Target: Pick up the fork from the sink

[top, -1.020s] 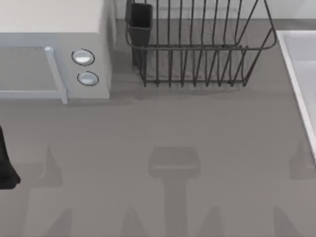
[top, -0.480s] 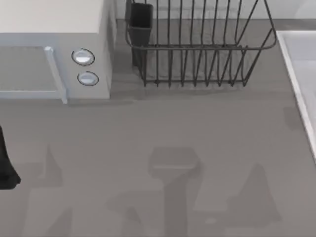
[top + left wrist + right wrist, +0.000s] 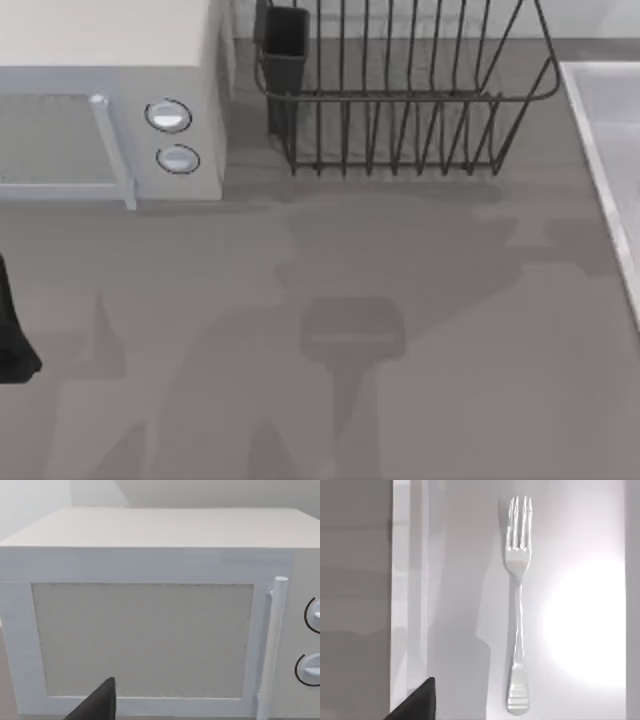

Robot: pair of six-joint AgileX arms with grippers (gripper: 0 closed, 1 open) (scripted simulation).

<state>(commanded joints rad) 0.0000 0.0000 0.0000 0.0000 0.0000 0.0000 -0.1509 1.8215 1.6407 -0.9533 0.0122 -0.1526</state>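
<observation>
Looking down on a grey table (image 3: 400, 400) crossed by soft shadows. Finding a white box (image 3: 110, 60) with two round knobs (image 3: 168, 116) sitting at the table's far left. Spotting the sink (image 3: 600, 150) running along the right edge as a pale basin with a raised straight rim, and a dark wire rack (image 3: 400, 100) standing between the two at the back, apart from both. Catching a dark piece of the left arm (image 3: 12, 330) parked at the left edge. Seeing the left gripper (image 3: 97, 705) in its wrist view as one dark wedge facing the box's door and upright handle bar (image 3: 272, 645), touching nothing, and not being able to tell whether it is open or closed. Hanging over the sink with the right gripper (image 3: 417, 703), again showing just one dark wedge, so its state cannot be told either. Watching the fork (image 3: 517, 605) lying flat on the smooth basin floor inside the sink, straight and parallel to the rim (image 3: 407, 605). Placing the wedge by the rim, level with the fork's handle end rather than the tines – clearly apart from the fork, with bare basin floor between them. Holding nothing – the fork resting untouched, its rounded handle end closest to the wedge and its short tines farthest from it.
</observation>
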